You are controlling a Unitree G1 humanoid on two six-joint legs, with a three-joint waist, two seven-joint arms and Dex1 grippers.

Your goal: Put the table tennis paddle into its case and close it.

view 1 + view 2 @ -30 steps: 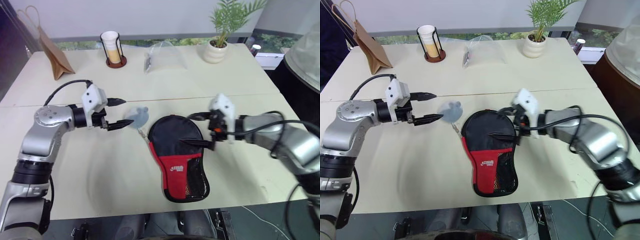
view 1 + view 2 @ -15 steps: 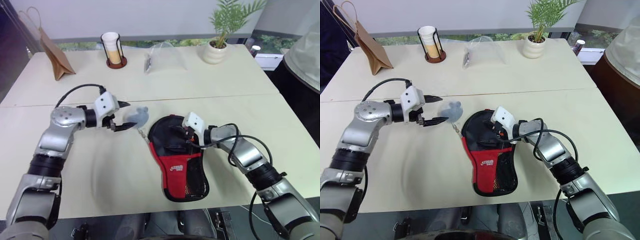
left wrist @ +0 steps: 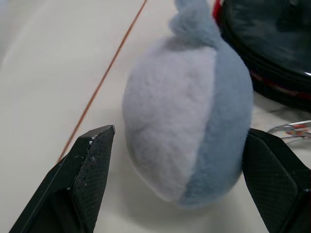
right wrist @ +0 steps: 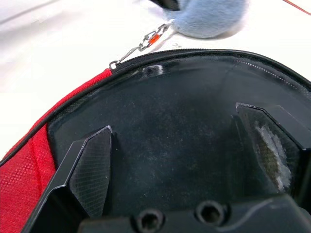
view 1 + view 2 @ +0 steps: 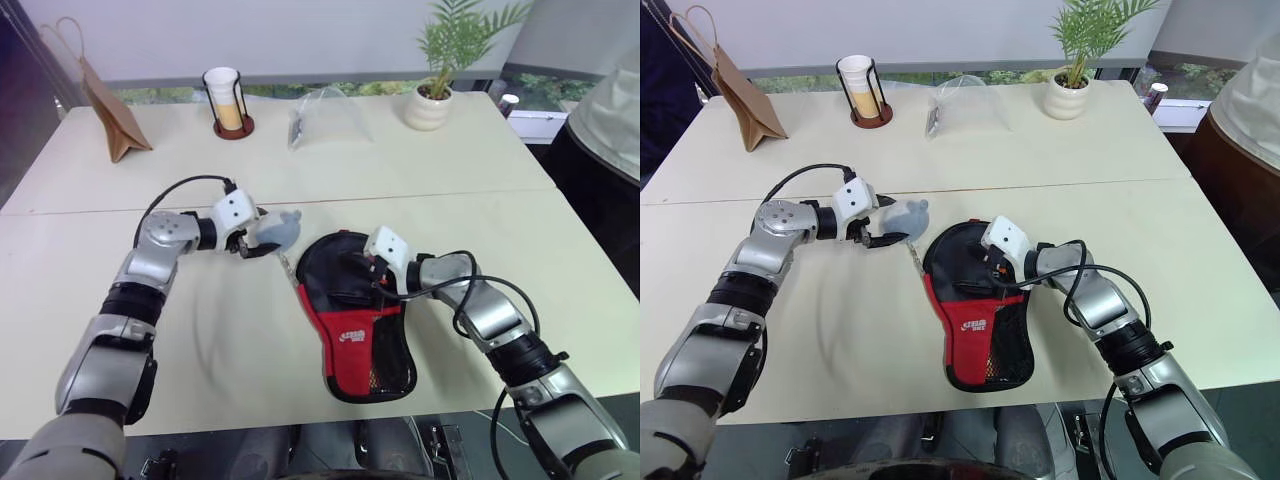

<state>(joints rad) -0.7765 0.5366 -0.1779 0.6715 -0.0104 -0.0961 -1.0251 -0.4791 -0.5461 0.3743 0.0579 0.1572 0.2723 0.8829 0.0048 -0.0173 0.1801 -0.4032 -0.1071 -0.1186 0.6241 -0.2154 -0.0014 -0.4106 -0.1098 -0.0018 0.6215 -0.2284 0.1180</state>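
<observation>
The black case [image 5: 352, 330], with its red logo panel and mesh pocket, lies mid-table with its round end away from me. Inside its zip edge shows a smooth black face [image 4: 184, 145] that is the case's own cover; the table tennis paddle is not in view. The grey fluffy fish charm [image 5: 279, 228] lies on its chain just left of the case. My left gripper [image 3: 180, 136] is open, one finger on each side of the charm. My right gripper [image 5: 352, 278] hovers open low over the case's round end, with nothing between its fingers.
Along the table's far edge stand a brown paper bag [image 5: 112, 110], a cup in a wire holder [image 5: 226, 98], a clear plastic bag [image 5: 325, 115] and a potted plant [image 5: 435, 95]. A seam [image 5: 480, 193] crosses the table behind the case.
My left gripper has slid right and down until its fingers flank the fish charm, and its jaws have stayed open. My right gripper sank onto the case's round end, then held still.
</observation>
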